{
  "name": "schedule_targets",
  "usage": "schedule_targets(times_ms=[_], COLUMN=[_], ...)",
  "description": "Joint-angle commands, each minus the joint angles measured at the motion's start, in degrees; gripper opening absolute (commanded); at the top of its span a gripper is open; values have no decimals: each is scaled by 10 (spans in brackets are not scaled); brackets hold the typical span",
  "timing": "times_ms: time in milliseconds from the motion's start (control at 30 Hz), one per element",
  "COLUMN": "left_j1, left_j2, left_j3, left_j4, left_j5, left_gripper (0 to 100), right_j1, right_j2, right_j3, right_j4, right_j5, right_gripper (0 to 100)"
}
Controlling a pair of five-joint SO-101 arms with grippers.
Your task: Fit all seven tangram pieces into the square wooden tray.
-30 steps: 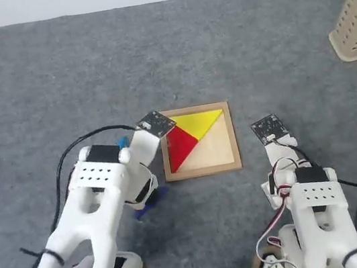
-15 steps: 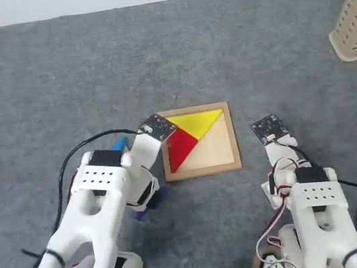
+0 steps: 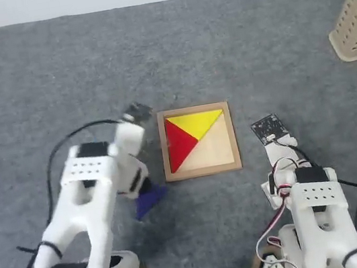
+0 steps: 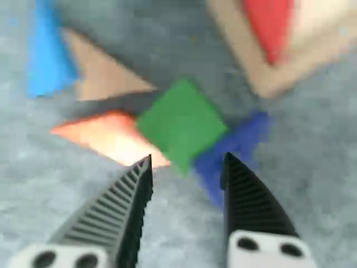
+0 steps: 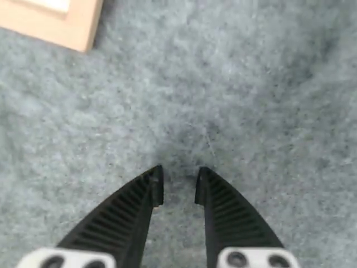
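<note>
High view overhead, distant; wrist views close, downward; all share tray (image 3: 203, 169).

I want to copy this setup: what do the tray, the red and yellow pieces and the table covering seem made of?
The tray looks like pale bare wood, matte and tan. The red piece and yellow piece seem painted wood, flat opaque colour, though plastic is possible. The table covering looks like grey felt or short carpet: fuzzy, mottled.
</note>
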Motion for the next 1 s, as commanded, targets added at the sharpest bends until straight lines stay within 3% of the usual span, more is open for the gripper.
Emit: schedule_targets(times_ms=[0, 200, 433, 800, 967], left_j1=[-39, -101, -113, -111, -111], left_j2=[-1, 5, 5, 7, 89], left_j3=[-73, -109, -41, -19, -43], left_j4=[18, 10, -51, -62, -82], left_j5=[30, 113, 116, 156, 157], left_gripper=[193, 193, 193, 211, 211], right_j1=[12, 12, 12, 12, 12], right_j2=[-17, -18, -19, -19, -18], right_j3=[-1, -1, 0, 0, 0], right_j4=[-8, -8, -8, -7, -7], right_j5=[4, 4, 5, 5, 5], right_gripper=[102, 102, 102, 102, 102])
